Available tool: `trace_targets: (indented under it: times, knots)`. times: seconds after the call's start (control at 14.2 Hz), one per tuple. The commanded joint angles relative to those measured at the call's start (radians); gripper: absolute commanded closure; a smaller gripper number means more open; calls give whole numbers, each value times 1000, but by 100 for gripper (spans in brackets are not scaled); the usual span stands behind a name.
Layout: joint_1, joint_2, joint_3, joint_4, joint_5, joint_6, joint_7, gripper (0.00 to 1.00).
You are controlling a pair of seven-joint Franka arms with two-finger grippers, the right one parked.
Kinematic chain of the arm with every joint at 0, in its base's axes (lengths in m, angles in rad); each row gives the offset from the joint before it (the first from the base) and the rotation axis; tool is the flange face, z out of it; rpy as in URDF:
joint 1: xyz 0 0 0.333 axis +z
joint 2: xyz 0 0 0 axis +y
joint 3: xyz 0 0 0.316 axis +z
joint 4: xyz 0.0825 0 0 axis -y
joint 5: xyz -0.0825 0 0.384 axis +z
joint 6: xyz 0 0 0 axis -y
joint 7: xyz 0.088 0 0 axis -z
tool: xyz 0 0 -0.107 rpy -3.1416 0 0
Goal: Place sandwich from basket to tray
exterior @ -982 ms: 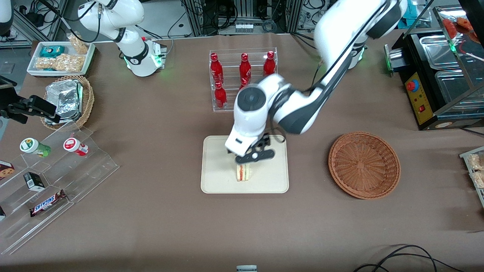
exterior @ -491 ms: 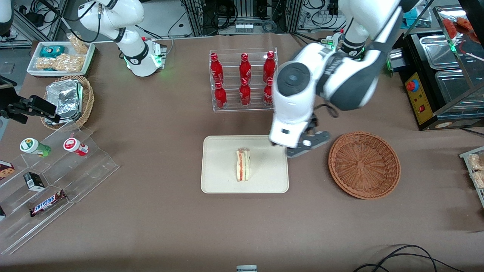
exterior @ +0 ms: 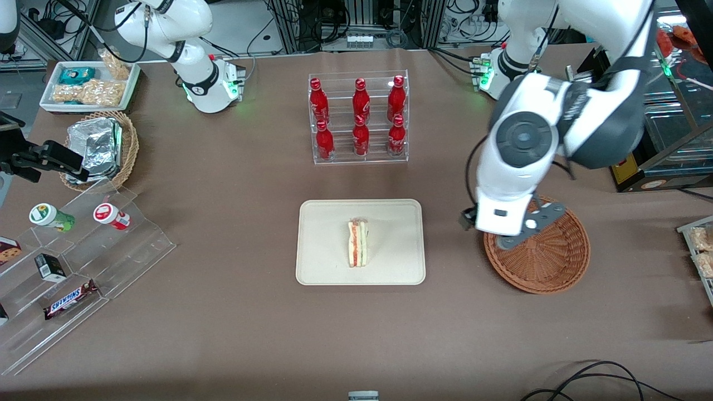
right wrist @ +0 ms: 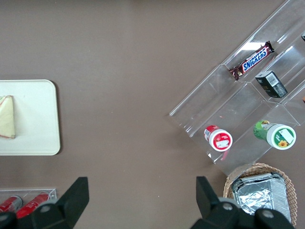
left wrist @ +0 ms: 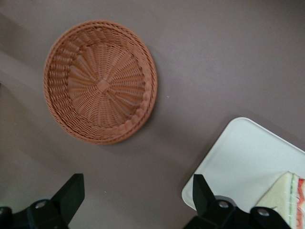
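Observation:
The sandwich (exterior: 357,244), a white wedge with orange-red and green layers, lies on its side in the middle of the cream tray (exterior: 323,262). My gripper (exterior: 497,233) hangs high over the table, above the rim of the reddish-brown wicker basket (exterior: 543,259) on the side toward the tray. In the left wrist view the gripper (left wrist: 137,195) is open with only bare table between its black fingers (left wrist: 71,193). That view also shows the basket (left wrist: 100,81) with nothing in it, the tray (left wrist: 243,157) corner and the sandwich (left wrist: 286,195) edge.
A clear rack of red bottles (exterior: 359,117) stands farther from the camera than the tray. A black appliance (exterior: 640,128) sits at the working arm's end. Toward the parked arm's end are a tan basket with foil packets (exterior: 103,147), a white snack tray (exterior: 89,83) and an acrylic stepped stand (exterior: 78,262).
The gripper has swung away from the sandwich on the tray, passed the tray's edge and now hangs over the basket's rim. The sandwich stays on the tray.

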Motion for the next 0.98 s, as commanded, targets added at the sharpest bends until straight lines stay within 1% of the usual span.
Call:
trace_targets:
  times: [0.0,0.07,0.21,0.28,0.35,0.42,0.49,0.56,0.63,0.77,0.84,0.91]
  knots:
    - [77,-95,-8,-93,-3,0,61,0]
    - [102,-130,-6,-122,-10,3,92,0]
    - [151,-220,-3,-223,-77,39,201,0]
    - [154,-274,13,-294,-93,82,245,0]
    - [148,-328,64,-354,-105,123,278,0]
    - [142,-363,87,-388,-122,131,319,0]
    - [131,-394,113,-406,-140,125,406,0]
    - [115,-418,162,-411,-166,113,507,0]
    - [98,-441,209,-409,-200,72,633,0]
    - [95,-463,256,-379,-233,-21,858,0]
    - [95,-465,270,-362,-236,-46,923,0]
    - [95,-462,283,-342,-258,-51,957,0]
